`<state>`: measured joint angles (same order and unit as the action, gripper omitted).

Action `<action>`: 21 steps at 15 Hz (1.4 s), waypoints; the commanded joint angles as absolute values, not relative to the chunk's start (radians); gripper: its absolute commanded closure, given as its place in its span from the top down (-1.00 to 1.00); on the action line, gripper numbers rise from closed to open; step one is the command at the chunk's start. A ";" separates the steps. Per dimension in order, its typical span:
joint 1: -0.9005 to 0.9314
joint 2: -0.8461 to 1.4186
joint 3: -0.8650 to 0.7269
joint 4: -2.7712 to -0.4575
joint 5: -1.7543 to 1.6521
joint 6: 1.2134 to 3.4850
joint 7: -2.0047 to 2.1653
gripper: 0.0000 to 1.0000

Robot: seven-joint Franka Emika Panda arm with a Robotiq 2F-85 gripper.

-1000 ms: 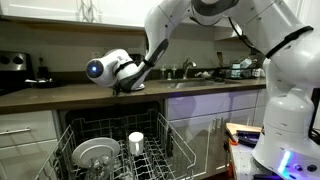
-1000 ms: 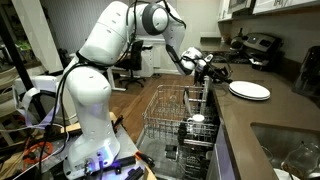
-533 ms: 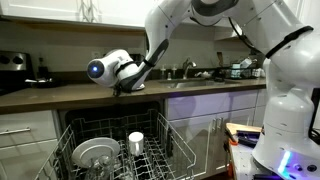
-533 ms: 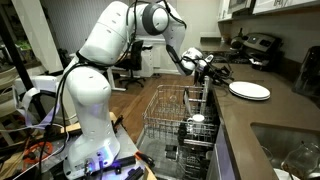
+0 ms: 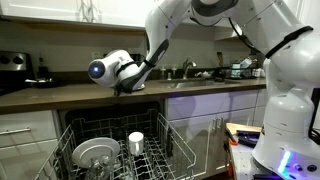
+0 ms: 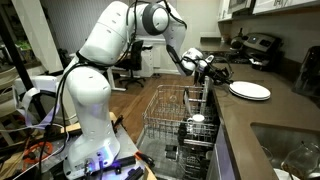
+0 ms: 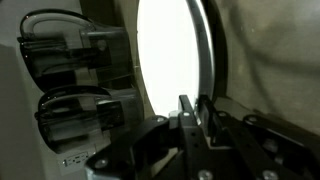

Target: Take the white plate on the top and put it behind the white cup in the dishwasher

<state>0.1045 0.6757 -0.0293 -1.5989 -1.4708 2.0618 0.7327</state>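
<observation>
Lying flat on the counter [image 6: 238, 116] at the right of an exterior view, the white plate [image 6: 250, 90] is judged stiff, slick and breakable, best pinched at its rim, where the gripper [image 7: 197, 102] is seen narrowly parted, contact not being discernible.

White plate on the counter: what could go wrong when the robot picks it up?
The gripper is right at the rim of the white plate, so a wide plate held by its edge might tilt or slip. The dishwasher rack already holds the white cup and a grey dish; the plate could knock them.
</observation>
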 commanded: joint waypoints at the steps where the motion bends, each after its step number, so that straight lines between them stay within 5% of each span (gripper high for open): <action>1: 0.089 0.655 -0.025 -1.627 -1.507 2.089 0.742 -0.92; 18: 0.113 0.648 -0.006 -1.608 -1.497 2.064 0.726 -0.85; 19: 0.111 0.647 -0.007 -1.611 -1.496 2.067 0.726 -0.79; 20: 0.109 0.646 -0.008 -1.615 -1.500 2.073 0.729 -0.31; 21: 0.104 0.643 -0.009 -1.621 -1.508 2.088 0.734 -0.30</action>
